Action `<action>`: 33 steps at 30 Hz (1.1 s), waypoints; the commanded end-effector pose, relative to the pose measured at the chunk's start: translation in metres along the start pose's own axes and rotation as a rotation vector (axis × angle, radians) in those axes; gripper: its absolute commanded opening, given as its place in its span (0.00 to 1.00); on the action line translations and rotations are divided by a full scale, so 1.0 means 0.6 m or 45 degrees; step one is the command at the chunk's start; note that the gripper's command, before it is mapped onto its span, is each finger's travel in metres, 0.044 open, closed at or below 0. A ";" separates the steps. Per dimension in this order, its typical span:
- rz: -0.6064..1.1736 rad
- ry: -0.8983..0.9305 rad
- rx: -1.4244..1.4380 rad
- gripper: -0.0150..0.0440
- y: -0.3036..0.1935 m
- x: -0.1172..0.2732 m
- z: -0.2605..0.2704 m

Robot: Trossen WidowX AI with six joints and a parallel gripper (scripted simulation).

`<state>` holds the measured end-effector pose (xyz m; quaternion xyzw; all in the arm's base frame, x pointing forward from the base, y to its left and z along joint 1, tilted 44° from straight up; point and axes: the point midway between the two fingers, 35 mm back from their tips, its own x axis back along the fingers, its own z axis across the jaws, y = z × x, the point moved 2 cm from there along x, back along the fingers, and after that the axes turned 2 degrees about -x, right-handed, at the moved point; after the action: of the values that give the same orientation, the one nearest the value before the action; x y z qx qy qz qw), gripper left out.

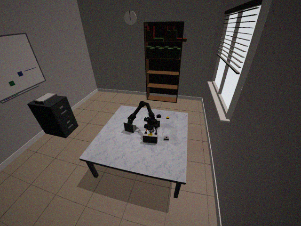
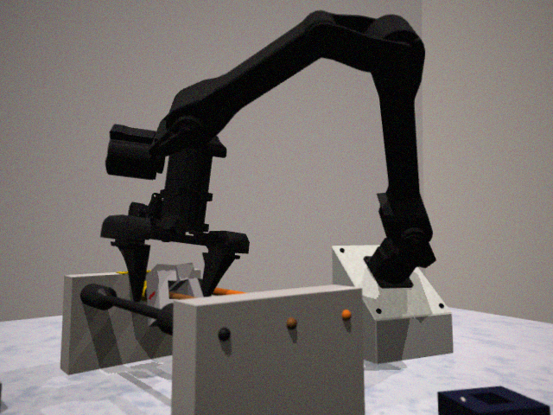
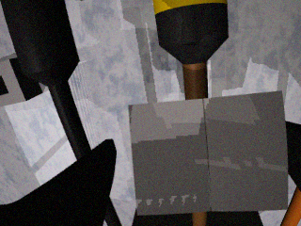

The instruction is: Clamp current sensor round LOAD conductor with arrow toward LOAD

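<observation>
I see three conductors and one split-core current sensor [image 2: 156, 280] [image 3: 207, 155]; my end effector [image 2: 172, 296] is wide open, released.

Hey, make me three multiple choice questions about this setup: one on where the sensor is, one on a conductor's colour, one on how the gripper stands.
1. Where is the sensor?
A) On the brown conductor
B) On the black conductor
C) Flat on the table
D) On the arm's base

2. What colour is the conductor on the far side of the brown one from the black one?
A) Green
B) Orange
C) White
D) Blue

3. How does the gripper stand?
A) Shut on the sensor
B) Shut on nothing
C) Open, fingers either side of the sensor
D) Shut on the black conductor

Key:
1 A: the brown conductor emerges beyond the grey sensor.
2 B: the orange conductor lies there.
3 C: the gripper has its fingers spread, with gaps beside the sensor.
</observation>
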<state>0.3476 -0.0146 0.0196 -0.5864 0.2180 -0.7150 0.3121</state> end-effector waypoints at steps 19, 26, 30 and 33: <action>0.001 0.000 0.000 0.89 -0.011 -0.021 -0.001; 0.001 0.000 0.000 0.81 -0.011 -0.021 -0.001; 0.001 0.000 0.000 0.76 -0.011 -0.021 -0.001; 0.001 0.000 0.000 0.73 -0.011 -0.021 -0.001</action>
<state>0.3470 -0.0009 0.0151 -0.5872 0.2189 -0.7142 0.3120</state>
